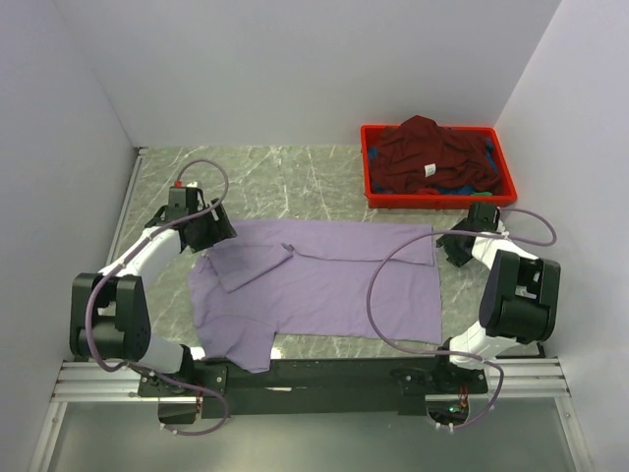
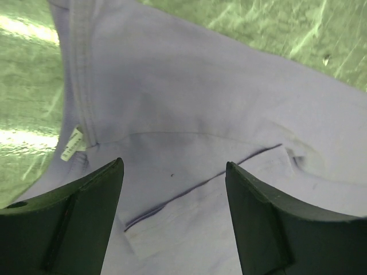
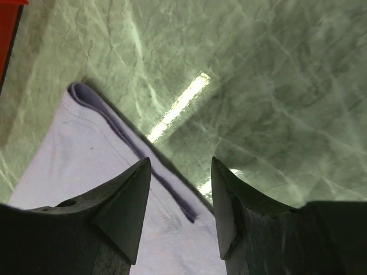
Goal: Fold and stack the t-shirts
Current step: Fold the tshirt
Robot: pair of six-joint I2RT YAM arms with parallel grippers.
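The left fingers (image 1: 213, 230) (image 2: 86, 217) stand wide apart over the far left corner of the lavender t-shirt (image 1: 324, 285) (image 2: 200, 86), and nothing is caught between them. Their tips do not touch the cloth. Just beyond them lie a folded seam and a small white tag (image 2: 71, 143) whose print is too blurred to read. The lavender t-shirt is spread flat across the middle of the table (image 1: 275, 177), one sleeve hanging toward the near edge, partly hidden by the left arm. The right fingers (image 1: 454, 248) (image 3: 114, 217) are partly open and empty, astride the shirt's right edge (image 3: 86, 166): one finger above cloth, the other above bare marble. Contact here is unclear. At the far right, the maroon t-shirt (image 1: 423, 152) is heaped in a red crate (image 1: 366, 167), its white label (image 1: 429, 170) showing, with a bit of blue cloth (image 1: 462, 183) mostly buried beneath it
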